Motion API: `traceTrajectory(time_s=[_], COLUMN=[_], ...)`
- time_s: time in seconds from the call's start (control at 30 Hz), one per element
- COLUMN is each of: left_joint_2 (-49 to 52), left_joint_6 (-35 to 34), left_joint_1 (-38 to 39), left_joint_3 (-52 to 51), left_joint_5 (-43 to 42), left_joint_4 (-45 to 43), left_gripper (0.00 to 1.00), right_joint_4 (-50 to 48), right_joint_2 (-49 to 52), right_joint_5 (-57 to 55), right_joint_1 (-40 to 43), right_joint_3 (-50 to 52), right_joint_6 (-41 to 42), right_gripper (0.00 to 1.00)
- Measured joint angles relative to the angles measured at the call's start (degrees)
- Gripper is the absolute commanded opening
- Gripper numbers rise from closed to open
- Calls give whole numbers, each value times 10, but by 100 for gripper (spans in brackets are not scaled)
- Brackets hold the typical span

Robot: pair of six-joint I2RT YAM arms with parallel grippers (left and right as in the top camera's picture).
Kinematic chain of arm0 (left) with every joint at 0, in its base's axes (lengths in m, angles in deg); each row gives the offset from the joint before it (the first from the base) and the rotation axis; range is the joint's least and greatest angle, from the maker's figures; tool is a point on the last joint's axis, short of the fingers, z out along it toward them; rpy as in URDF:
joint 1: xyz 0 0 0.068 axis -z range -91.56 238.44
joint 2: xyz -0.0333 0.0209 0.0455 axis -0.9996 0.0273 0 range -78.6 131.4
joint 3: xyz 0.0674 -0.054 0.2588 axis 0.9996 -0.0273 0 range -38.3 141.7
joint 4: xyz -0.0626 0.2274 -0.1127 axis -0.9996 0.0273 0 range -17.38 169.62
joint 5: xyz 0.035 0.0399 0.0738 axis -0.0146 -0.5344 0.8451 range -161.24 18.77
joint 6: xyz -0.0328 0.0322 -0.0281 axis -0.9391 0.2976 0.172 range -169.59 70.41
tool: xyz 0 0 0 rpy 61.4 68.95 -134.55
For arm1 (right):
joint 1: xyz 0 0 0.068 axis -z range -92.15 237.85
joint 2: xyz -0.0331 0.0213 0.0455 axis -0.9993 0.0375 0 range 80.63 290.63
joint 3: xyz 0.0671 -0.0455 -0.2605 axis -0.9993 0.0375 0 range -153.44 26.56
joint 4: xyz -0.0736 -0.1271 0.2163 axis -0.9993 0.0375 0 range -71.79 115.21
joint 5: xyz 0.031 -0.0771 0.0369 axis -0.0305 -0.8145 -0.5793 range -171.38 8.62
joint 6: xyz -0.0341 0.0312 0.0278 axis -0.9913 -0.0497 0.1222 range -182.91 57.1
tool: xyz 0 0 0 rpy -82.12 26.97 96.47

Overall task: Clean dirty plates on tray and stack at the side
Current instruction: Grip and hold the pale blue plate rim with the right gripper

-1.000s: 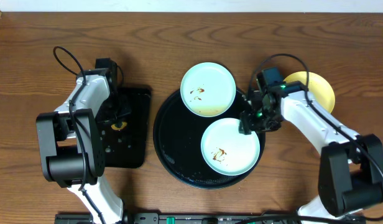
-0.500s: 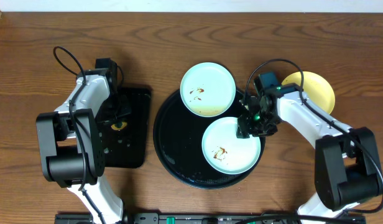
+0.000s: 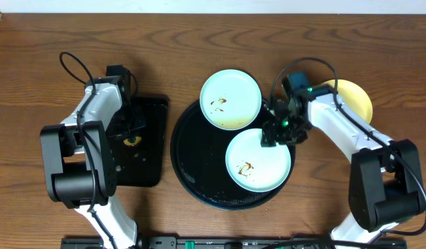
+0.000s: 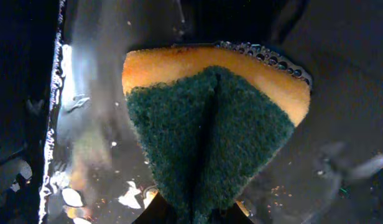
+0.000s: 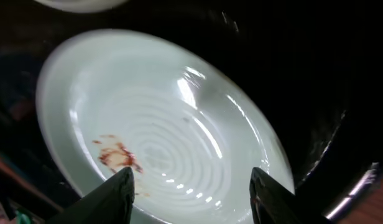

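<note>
**Sponge on the left, open claw over a dirty plate**

On the far left I see my left gripper [image 3: 131, 128] down over the small black tray [image 3: 149, 169]. It is pinching the sponge [image 4: 210, 130] tight. The sponge is yellow with a green rough side, and it is folded in the pinch. The small tray looks wet and has bubbles by the sponge.

Next comes the big round black tray [image 3: 189, 162]. The top blue plate [image 3: 231, 99] sits on its far edge and sticks out past the rim. It has a brown smear. The lower blue plate [image 3: 258, 160] lies flat in the tray, with a brown smear too.

My right gripper [image 5: 191, 193] is over the lower blue plate's edge, with its fingers spread wide and nothing between them. I cannot tell if the tips touch the plate.

The yellow plate [image 3: 355, 100] is on the table [image 3: 47, 34] at the far right, partly behind the arm.
</note>
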Motion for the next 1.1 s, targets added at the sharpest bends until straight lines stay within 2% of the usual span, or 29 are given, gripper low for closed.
traceTrajectory(time_s=[0.23, 0.53, 0.93, 1.0, 1.1], left_joint_2=[0, 0, 0, 0, 0], left_joint_6=[0, 0, 0, 0, 0], left_joint_1=[0, 0, 0, 0, 0], left_joint_3=[0, 0, 0, 0, 0], left_joint_5=[0, 0, -4, -4, -4], left_joint_4=[0, 0, 1, 1, 1], left_gripper=[14, 14, 14, 14, 11], right_joint_4=[12, -9, -20, -23, -36], right_joint_2=[0, 1, 1, 1, 1], right_joint_5=[2, -35, -54, -54, -52], right_joint_1=[-16, -11, 21, 21, 21], right_joint_3=[-55, 3, 24, 35, 59], right_joint_6=[-16, -8, -1, 2, 7], right_gripper=[60, 62, 63, 60, 49])
